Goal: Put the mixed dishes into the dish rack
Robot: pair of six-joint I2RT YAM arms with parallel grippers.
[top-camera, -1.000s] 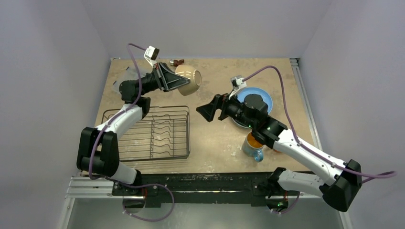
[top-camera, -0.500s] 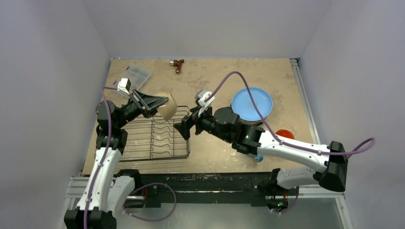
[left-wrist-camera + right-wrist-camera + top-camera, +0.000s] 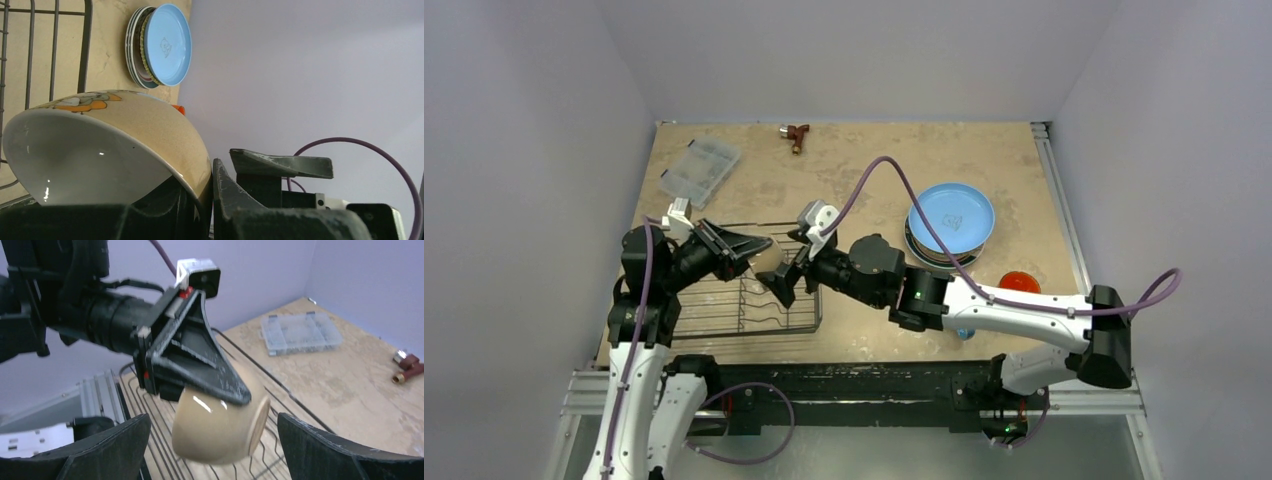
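— Where is the small tan ceramic bowl with the white inside (image 3: pixel 220 432)?
— Between the right gripper's (image 3: pixel 212 417) wide-spread fingers, touching neither, over the black wire dish rack (image 3: pixel 724 300). The left gripper (image 3: pixel 202 200) is clamped on its rim.
— And from above?
— Mostly hidden by both grippers; only a tan sliver shows.

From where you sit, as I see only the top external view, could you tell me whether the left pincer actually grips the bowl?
Observer: Yes; the left wrist view shows the left pincer shut on the rim of the bowl, one finger inside, one outside.
Operator: Thank you; is the right pincer touching it?
Observer: No; the right wrist view shows the right pincer open, a finger on each side of the bowl, both clear of it.
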